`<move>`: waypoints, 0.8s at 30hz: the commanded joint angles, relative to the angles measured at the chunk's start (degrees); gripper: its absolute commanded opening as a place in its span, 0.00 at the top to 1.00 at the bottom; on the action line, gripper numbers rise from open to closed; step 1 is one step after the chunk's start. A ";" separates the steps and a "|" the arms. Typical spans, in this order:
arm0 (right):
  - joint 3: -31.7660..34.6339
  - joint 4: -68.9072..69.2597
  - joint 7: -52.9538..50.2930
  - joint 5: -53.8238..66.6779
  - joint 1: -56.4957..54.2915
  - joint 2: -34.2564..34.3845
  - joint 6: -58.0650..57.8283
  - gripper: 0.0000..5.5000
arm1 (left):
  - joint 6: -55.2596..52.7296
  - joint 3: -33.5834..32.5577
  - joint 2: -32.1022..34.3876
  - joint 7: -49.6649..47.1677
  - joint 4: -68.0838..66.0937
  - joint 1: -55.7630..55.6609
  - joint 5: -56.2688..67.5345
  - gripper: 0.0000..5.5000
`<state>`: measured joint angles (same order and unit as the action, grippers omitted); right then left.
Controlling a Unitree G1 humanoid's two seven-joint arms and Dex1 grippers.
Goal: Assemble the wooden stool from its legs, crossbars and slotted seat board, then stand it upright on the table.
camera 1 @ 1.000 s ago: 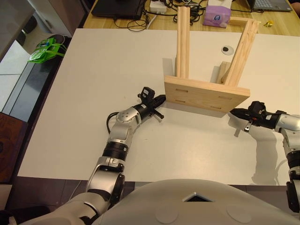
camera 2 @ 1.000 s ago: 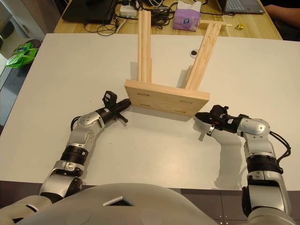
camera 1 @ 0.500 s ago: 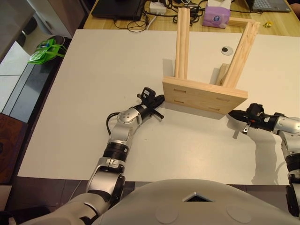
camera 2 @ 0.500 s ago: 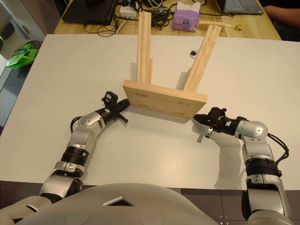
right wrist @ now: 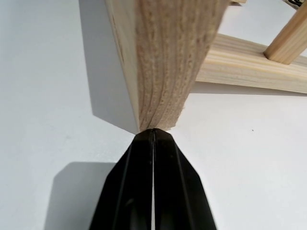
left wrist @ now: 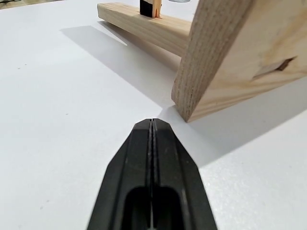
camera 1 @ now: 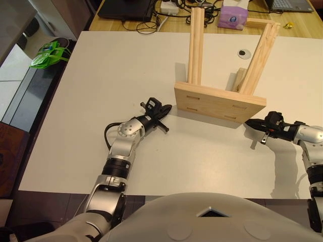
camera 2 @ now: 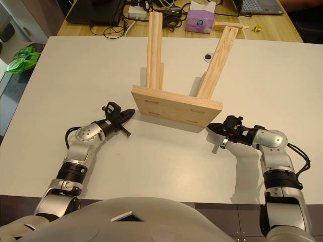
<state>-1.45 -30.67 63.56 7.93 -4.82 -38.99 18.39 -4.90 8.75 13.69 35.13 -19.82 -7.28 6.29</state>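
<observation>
Drawn back from the stool's (camera 1: 196,45) seat (camera 1: 219,103) corner, the left gripper (camera 1: 164,109) keeps its fingers pressed together. The right gripper (camera 1: 250,123), fingers together too, touches the opposite corner. The stool lies sideways on the bench (camera 1: 101,75), between both grippers. It looks stiff and fairly light, so I'd lift it by the seat ends.
</observation>
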 commanded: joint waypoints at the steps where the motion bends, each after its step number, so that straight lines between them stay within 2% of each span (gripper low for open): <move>1: 0.09 0.22 0.35 0.15 -0.60 -0.27 0.02 1.00 | -3.58 2.27 -2.22 -0.79 -2.36 2.60 -1.00 0.99; 12: 0.08 0.52 0.21 0.33 -0.60 0.09 -0.25 1.00 | -4.40 4.47 -2.46 1.07 -0.55 3.40 -0.95 0.99; 17: 0.50 2.18 1.91 1.92 0.57 -0.05 -1.39 1.00 | -6.37 5.12 -1.77 2.50 4.23 4.46 0.12 0.99; 24: 4.31 8.49 5.39 8.51 1.45 -1.18 -9.15 1.00 | -11.54 5.14 0.35 3.69 14.75 5.94 2.96 0.99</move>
<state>1.64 -25.45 67.14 12.92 -2.51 -40.29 10.72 -13.84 11.54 13.88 36.59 -7.60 -2.41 8.56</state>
